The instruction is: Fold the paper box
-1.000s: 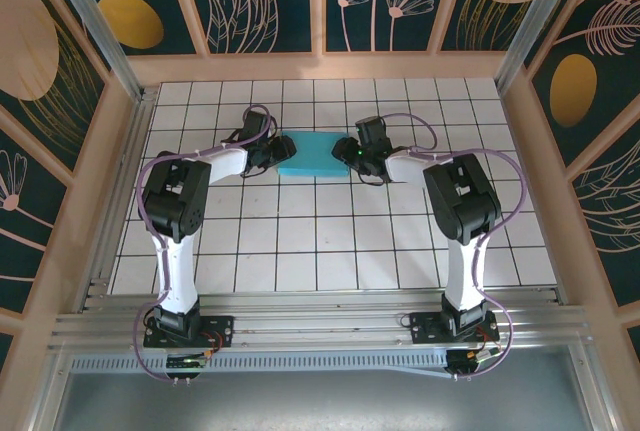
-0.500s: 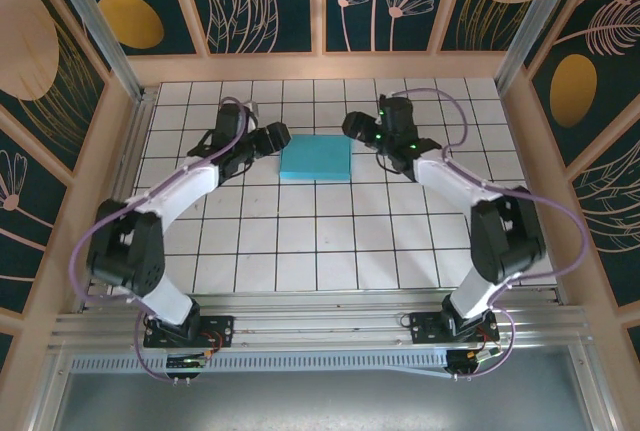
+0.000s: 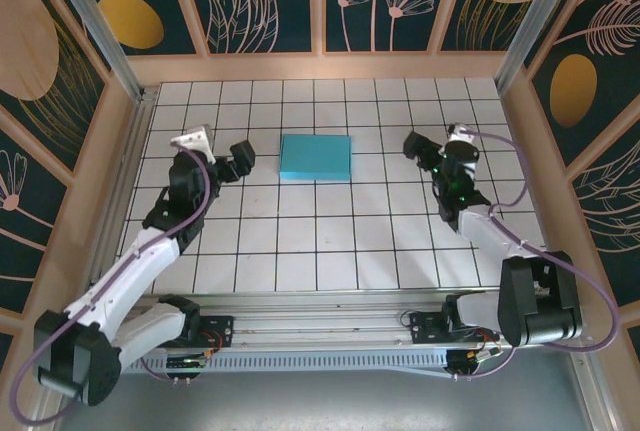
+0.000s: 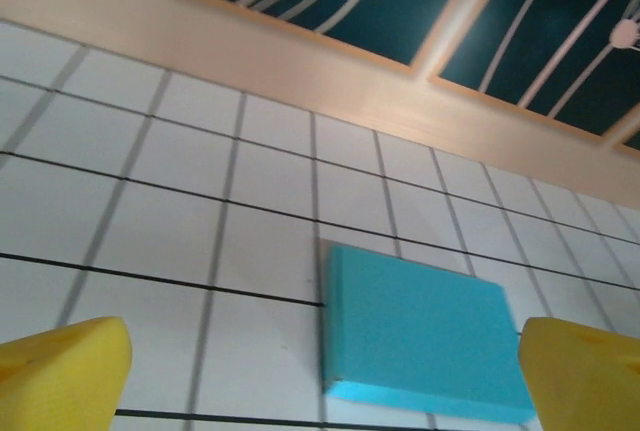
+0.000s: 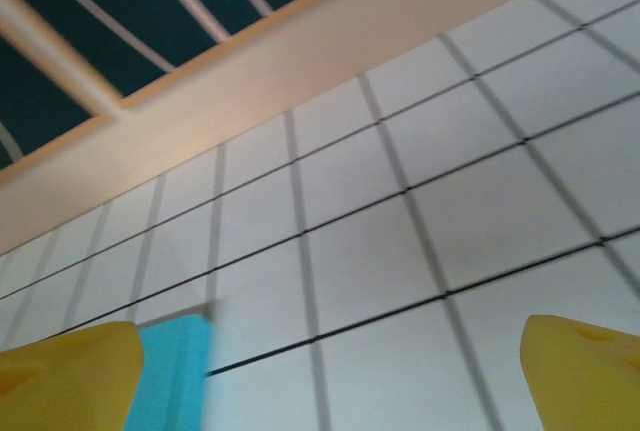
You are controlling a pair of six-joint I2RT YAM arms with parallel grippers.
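Observation:
The paper box (image 3: pixel 315 157) lies flat on the white tiled table, turquoise side up, closed into a low rectangle. My left gripper (image 3: pixel 240 156) stands open above the table to its left and does not touch it. My right gripper (image 3: pixel 415 144) is open about one tile to the box's right. In the left wrist view the paper box (image 4: pixel 420 336) lies ahead of the left gripper (image 4: pixel 322 379), whose yellow fingertips (image 4: pixel 62 371) are spread wide. In the right wrist view a sliver of the box (image 5: pixel 175 371) shows beside the left fingertip of the open right gripper (image 5: pixel 328 376).
Wooden walls with dark painted panels (image 3: pixel 320 1) close in the table on three sides. An aluminium rail (image 3: pixel 320 326) carrying both arm bases runs along the near edge. Bare tiles (image 3: pixel 320 241) lie between the box and the rail.
Both grippers have let go of the box, opened wide and pulled back outward, the left to the left and the right to the right. The box stays flat where it was.

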